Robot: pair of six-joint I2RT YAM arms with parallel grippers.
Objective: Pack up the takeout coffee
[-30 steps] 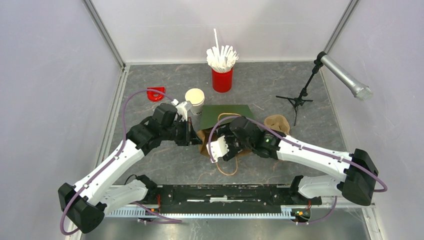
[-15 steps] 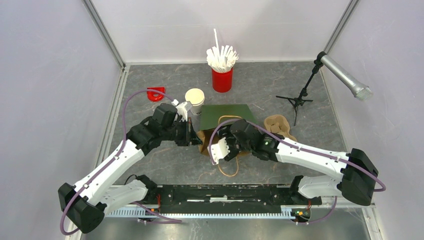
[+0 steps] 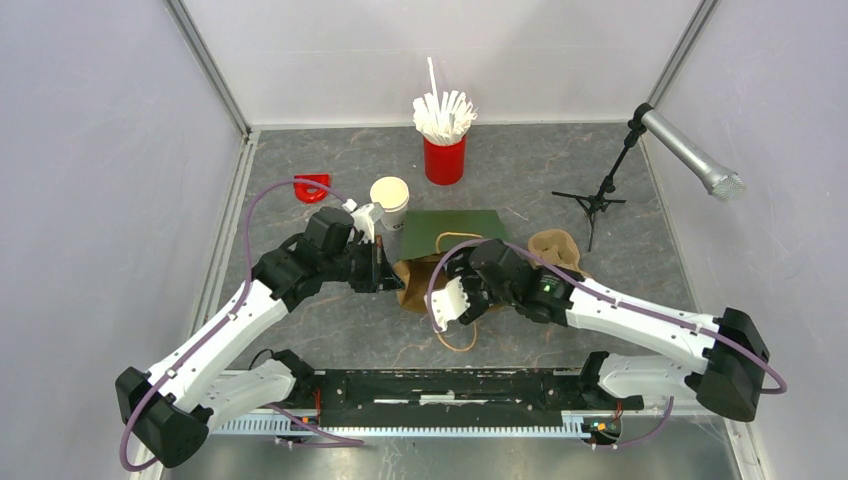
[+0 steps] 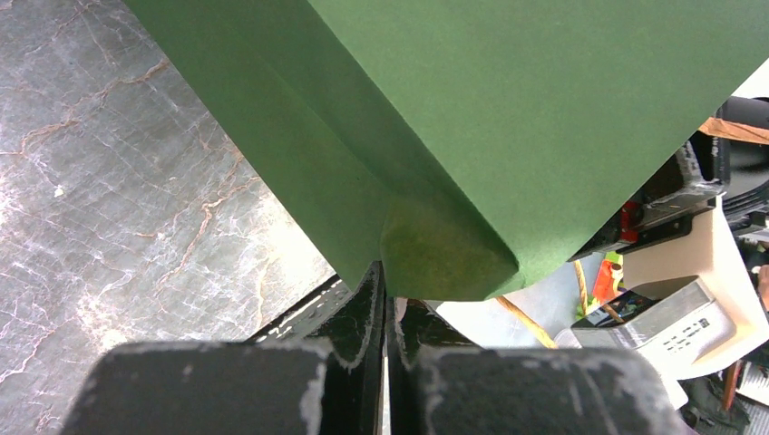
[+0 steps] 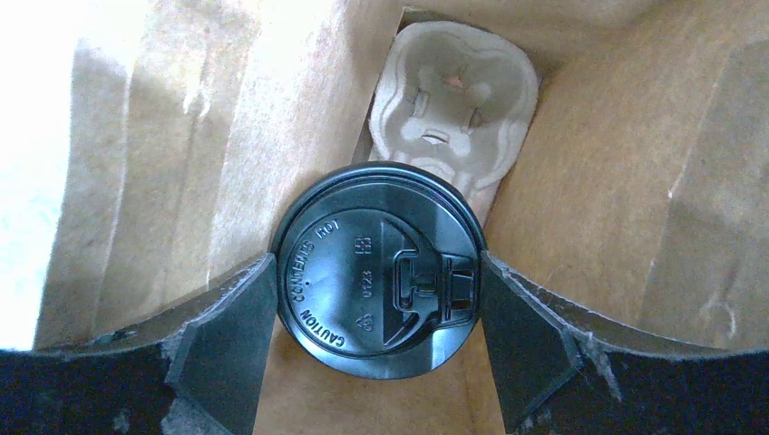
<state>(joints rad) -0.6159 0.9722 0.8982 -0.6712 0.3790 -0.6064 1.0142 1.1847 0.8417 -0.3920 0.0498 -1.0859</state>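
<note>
The takeout coffee shows in the right wrist view only as its round black lid (image 5: 379,258), seen from above. My right gripper (image 5: 374,265) is shut on it, one finger against each side of the lid, inside the brown interior of the paper bag (image 5: 589,181). A pulp cup carrier (image 5: 449,100) lies deeper in the bag. The bag is green outside (image 4: 508,109). My left gripper (image 4: 385,272) is shut on its edge. From above, the left gripper (image 3: 385,268) and right gripper (image 3: 447,300) meet at the bag (image 3: 455,228); the cup is hidden there.
A stack of lidless white cups (image 3: 390,195) stands just behind the left gripper. A red cup of white sticks (image 3: 445,155) is at the back, a red object (image 3: 312,187) at the back left. A pulp carrier (image 3: 555,245) and a microphone stand (image 3: 600,200) are on the right.
The right arm has shifted a little to the right, its gripper staying at the bag's mouth. The left arm has not moved.
</note>
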